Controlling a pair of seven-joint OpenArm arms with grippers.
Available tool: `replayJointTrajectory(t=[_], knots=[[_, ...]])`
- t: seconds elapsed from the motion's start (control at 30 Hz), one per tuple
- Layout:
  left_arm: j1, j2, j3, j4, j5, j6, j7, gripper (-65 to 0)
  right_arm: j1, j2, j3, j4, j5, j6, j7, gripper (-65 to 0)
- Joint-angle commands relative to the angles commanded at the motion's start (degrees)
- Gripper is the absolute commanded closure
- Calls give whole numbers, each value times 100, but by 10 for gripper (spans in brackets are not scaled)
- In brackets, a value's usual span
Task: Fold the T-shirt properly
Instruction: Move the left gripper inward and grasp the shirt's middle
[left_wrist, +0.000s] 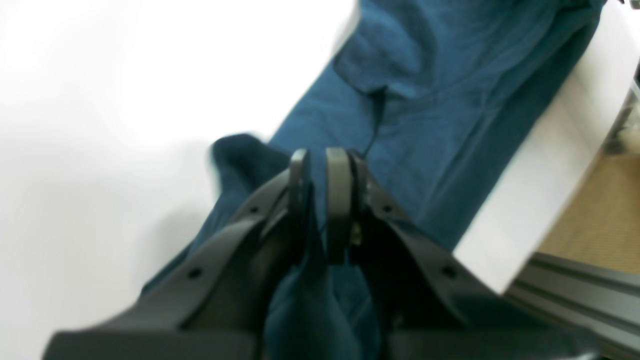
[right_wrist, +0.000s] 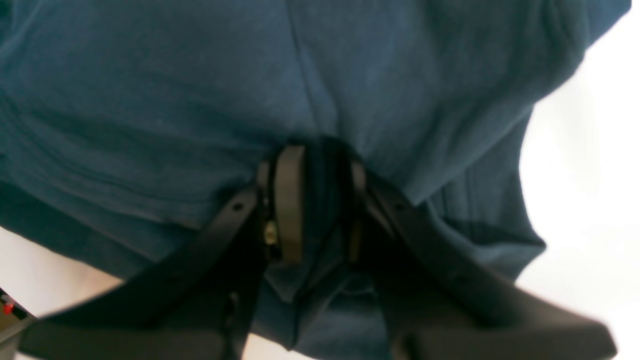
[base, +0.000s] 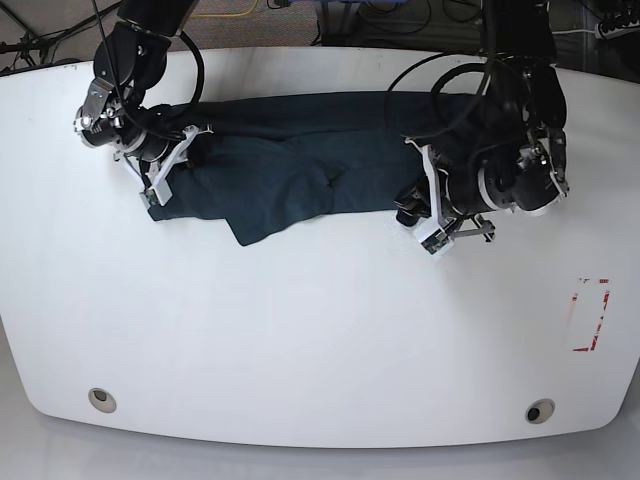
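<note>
The dark navy T-shirt (base: 300, 160) lies stretched sideways across the far half of the white table (base: 320, 330), with a loose flap hanging toward the front at its middle. My right gripper (base: 160, 185) is at the shirt's left end in the base view. In the right wrist view, the right gripper (right_wrist: 322, 200) is shut on a fold of the T-shirt (right_wrist: 200, 90). My left gripper (base: 418, 212) is at the shirt's right end. In the left wrist view, the left gripper (left_wrist: 319, 200) pinches a lifted bunch of the T-shirt (left_wrist: 440, 100).
A red-outlined rectangle (base: 591, 314) is marked on the table's right side. Two round holes (base: 100, 398) sit near the front edge. In the left wrist view the table edge (left_wrist: 505, 250) runs close beside the shirt, with a metal rail (left_wrist: 575, 295) below it. Cables lie behind the table.
</note>
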Motion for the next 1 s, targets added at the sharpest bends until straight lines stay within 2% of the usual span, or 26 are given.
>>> replayJointTrajectory(t=[0.2, 0.3, 0.4, 0.57, 0.8, 1.0], knots=[[-44, 44, 123, -97, 26, 0, 0, -54, -18, 0, 18, -18, 0, 0, 9, -117], [-141, 53, 132, -176, 0, 0, 0, -129, 0, 0, 0, -18, 0, 0, 9, -117], [-229, 167, 123, -185, -9, 0, 0, -243, 0, 0, 0, -18, 0, 0, 9, -117], [-255, 185, -9, -185, -9, 0, 0, -358, 0, 9, 0, -18, 0, 0, 9, -117], [-185, -193, -519, -246, -149, 0, 0, -360, 9, 0, 0, -18, 0, 0, 9, -117], [167, -598, -554, -404, -220, 0, 0, -356, 9, 0, 0, 18, 9, 0, 9, -117]])
